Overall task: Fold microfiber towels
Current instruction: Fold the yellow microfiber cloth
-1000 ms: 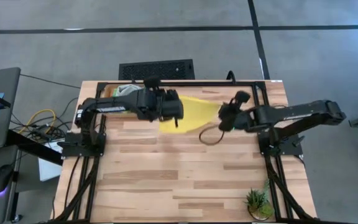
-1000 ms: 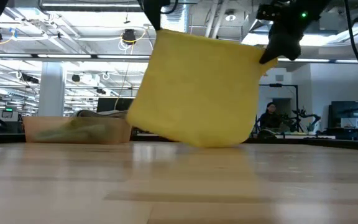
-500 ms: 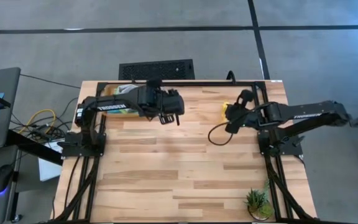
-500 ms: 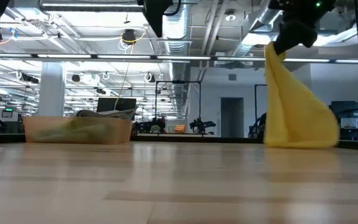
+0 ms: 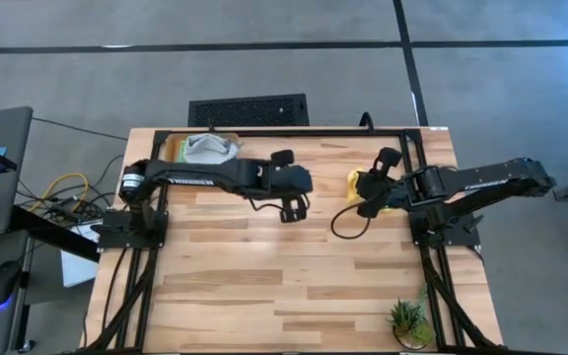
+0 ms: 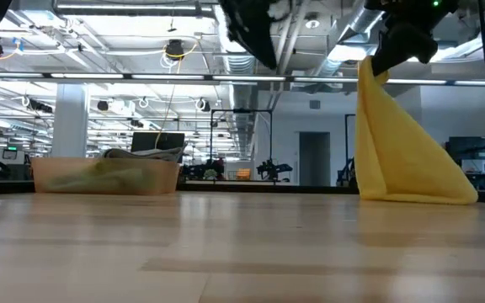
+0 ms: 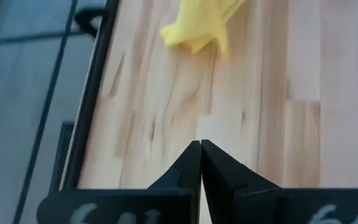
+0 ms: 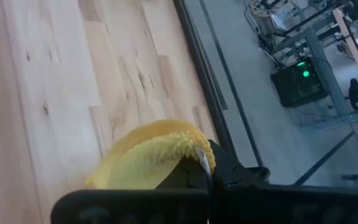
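The towel [image 5: 355,183] hangs from the right pincer [image 5: 366,187], its lower edge on the table [image 5: 264,286] near the right edge. The left pincer [image 5: 292,209] hovers mid-table. A bin [image 5: 187,149] sits at the far left corner, a plant [image 5: 408,320] near right.

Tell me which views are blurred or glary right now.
Left wrist view: motion-smeared, the yellow towel soft. Low view: bright ceiling lights behind, near tabletop out of focus. High view: even light, no glare. Right wrist view: towel near the lens, slightly soft.
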Robot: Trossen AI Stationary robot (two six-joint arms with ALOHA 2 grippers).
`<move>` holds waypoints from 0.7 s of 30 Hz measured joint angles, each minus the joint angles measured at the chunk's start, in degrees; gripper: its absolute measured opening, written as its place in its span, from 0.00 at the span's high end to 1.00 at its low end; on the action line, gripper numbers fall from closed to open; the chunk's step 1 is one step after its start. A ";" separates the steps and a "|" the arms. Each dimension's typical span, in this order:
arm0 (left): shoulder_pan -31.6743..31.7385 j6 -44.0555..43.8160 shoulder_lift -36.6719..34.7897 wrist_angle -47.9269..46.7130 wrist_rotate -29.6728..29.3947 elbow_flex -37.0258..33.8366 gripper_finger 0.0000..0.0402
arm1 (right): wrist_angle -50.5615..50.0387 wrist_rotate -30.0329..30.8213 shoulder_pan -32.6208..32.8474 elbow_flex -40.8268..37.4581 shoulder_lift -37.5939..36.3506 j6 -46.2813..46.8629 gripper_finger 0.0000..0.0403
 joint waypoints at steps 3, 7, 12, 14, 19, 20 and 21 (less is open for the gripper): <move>0.02 3.00 -0.18 12.63 0.77 -4.83 1.00 | -0.02 0.04 0.10 0.00 -0.05 0.02 0.99; 0.11 6.07 -0.13 27.61 3.42 -11.72 1.00 | 0.00 0.13 0.10 0.00 -0.04 0.02 0.98; 0.07 7.36 -0.14 41.47 4.10 -17.58 1.00 | -0.14 0.00 0.10 0.71 -0.02 0.02 0.98; 0.07 8.82 -0.14 44.15 4.35 -19.26 1.00 | -0.03 0.02 0.10 1.39 -0.02 0.02 0.98; 0.11 7.05 -0.14 45.04 5.15 -19.90 0.94 | -0.07 0.00 0.10 2.98 -0.02 0.02 0.98; 0.11 6.16 -0.14 45.06 5.15 -19.90 0.92 | -0.07 -0.01 0.10 3.19 -0.02 0.04 0.98; 0.11 5.34 -0.14 45.06 5.15 -19.90 0.89 | -0.08 -0.02 0.10 3.39 -0.02 0.04 0.98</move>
